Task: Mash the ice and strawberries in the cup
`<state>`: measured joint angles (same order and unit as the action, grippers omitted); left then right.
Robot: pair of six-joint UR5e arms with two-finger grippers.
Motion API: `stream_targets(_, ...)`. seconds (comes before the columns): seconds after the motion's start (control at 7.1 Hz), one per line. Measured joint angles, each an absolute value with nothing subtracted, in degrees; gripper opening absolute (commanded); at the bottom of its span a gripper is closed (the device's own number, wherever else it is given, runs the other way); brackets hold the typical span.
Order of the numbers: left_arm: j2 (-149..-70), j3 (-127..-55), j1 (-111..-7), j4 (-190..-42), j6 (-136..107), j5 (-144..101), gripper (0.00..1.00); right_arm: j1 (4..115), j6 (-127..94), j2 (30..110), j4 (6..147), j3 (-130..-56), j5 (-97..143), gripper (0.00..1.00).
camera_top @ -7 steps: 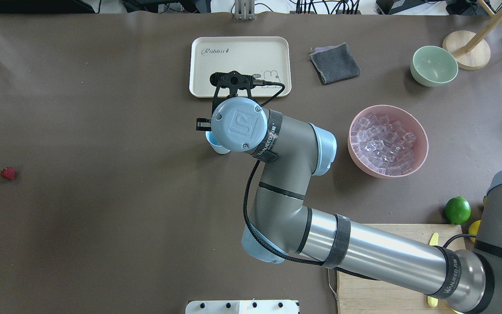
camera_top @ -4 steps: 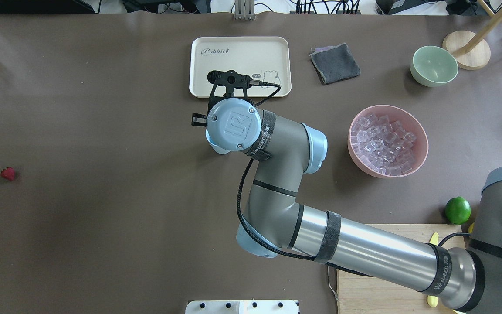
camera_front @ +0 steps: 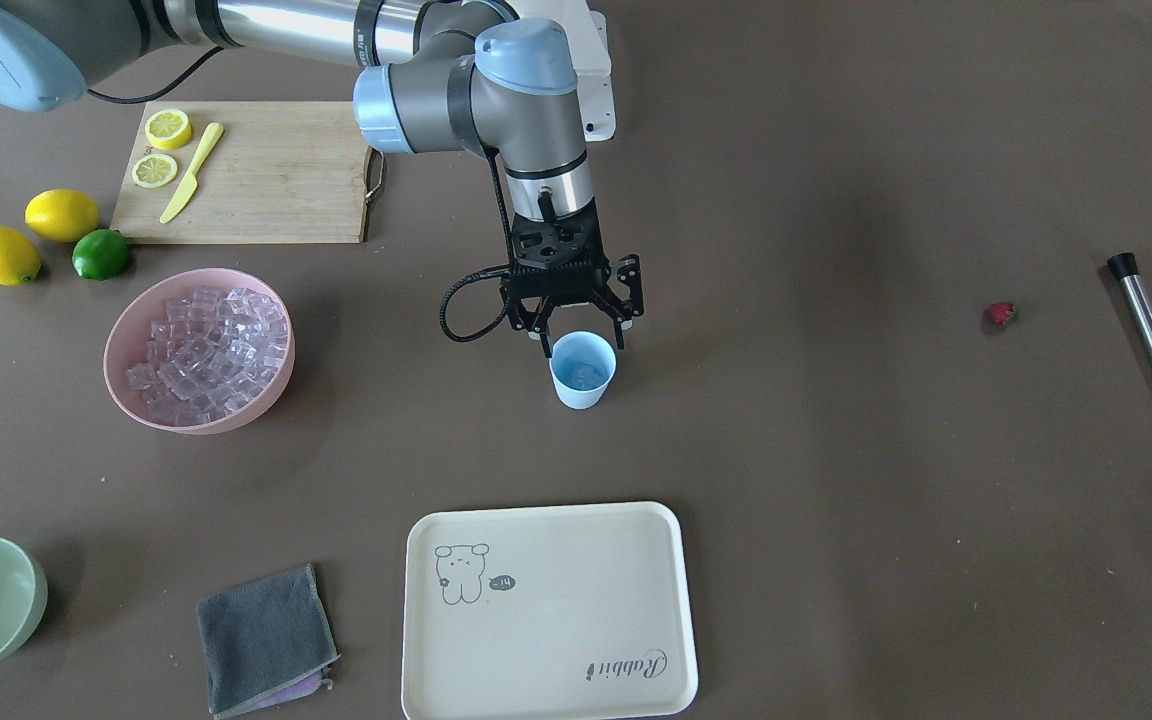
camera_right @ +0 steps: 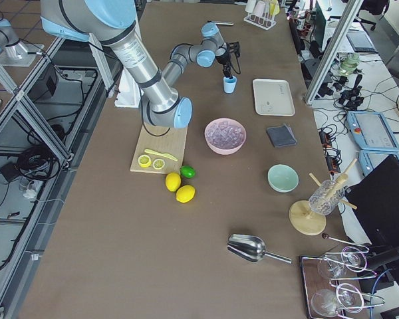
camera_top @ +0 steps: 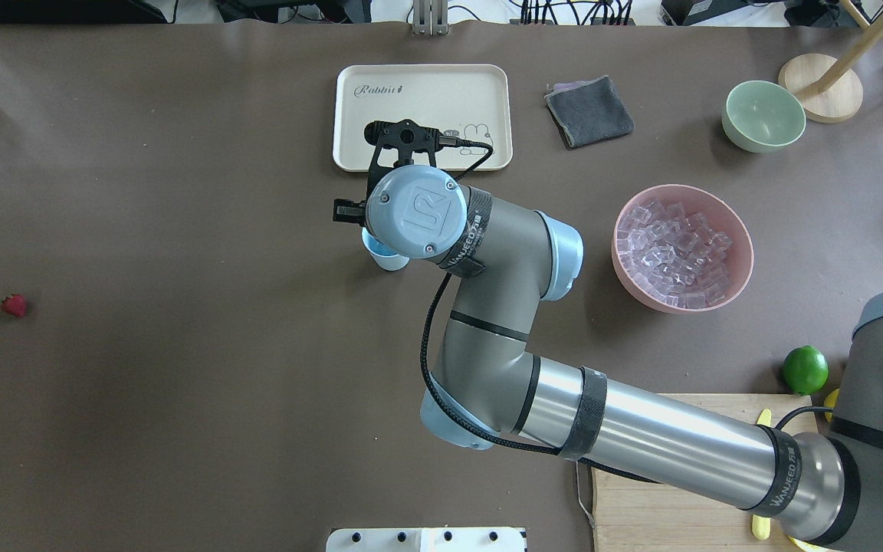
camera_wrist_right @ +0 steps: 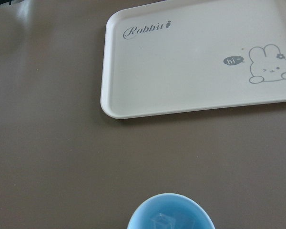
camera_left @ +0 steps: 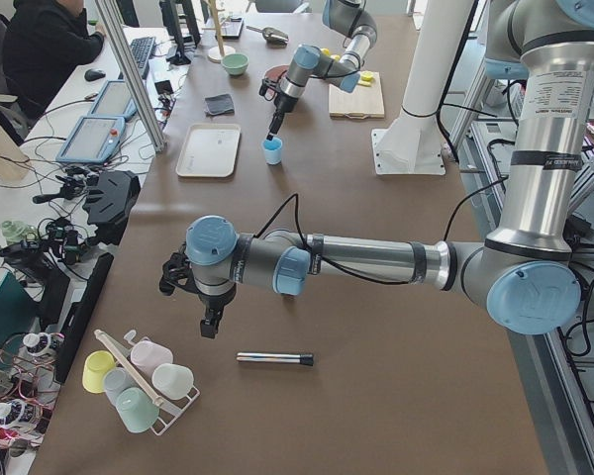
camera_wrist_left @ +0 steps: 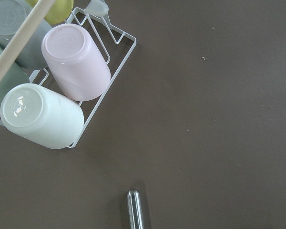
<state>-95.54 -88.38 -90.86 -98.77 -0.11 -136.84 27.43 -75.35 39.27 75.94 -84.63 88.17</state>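
The pale-blue cup (camera_front: 576,392) stands upright on the bare brown table near its middle. It is on the robot's side of the cream rabbit tray (camera_front: 556,610) and does not touch it. At its bottom lie a clear ice cube or two (camera_wrist_right: 163,221) (the wrist view cuts off part of the cup, so the count is uncertain). No berry is in it. The right gripper (camera_front: 584,345) hangs directly over the cup with its fingers spread wide to either side of the rim, holding nothing. Whether a fingertip brushes the rim I cannot tell.

The rest of the ice (camera_front: 206,345) fills the pink bowl (camera_front: 201,421), well off to the robot's right. The strawberry (camera_front: 1000,316) lies alone on the table far to the robot's left, and a steel rod (camera_front: 1146,322) with a black cap lies beyond it. The left gripper (camera_left: 206,319) hovers near that rod and a rack of upturned cups (camera_left: 139,381). Only the side view shows it, so I cannot tell whether its fingers are spread or closed.

The step in hand looks like loading the cup. To do it well, the right arm should lift straight up until both fingers clear the rim before it travels anywhere. The cup looks light and tapered, so a sideways nudge could tip it. The berry sits on the left arm's side and is best dropped from low over the cup's centre. For mashing, one gripper should steady the cup wall (gently, since thin plastic may flex) while the rod presses straight down.
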Motion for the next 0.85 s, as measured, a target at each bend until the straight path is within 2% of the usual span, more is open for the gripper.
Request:
stream_targets(0.28,-95.96,-88.66,-90.8,-98.61,-0.29,-136.79,0.99,31.9,-70.65,43.56,82.1,-93.47,95.49,0.99)
stream_targets(0.56,-97.39,-88.79,-90.27,-98.31,-1.67,-136.76,0.99,41.01,-62.64,51.84,87.39,-104.57,106.95,0.99)
stream_targets(0.85,-98.38,-89.37,-89.05,-98.34,-5.99,-136.81,0.99,53.06,-48.52,56.45,90.05,-107.29,118.58,0.99)
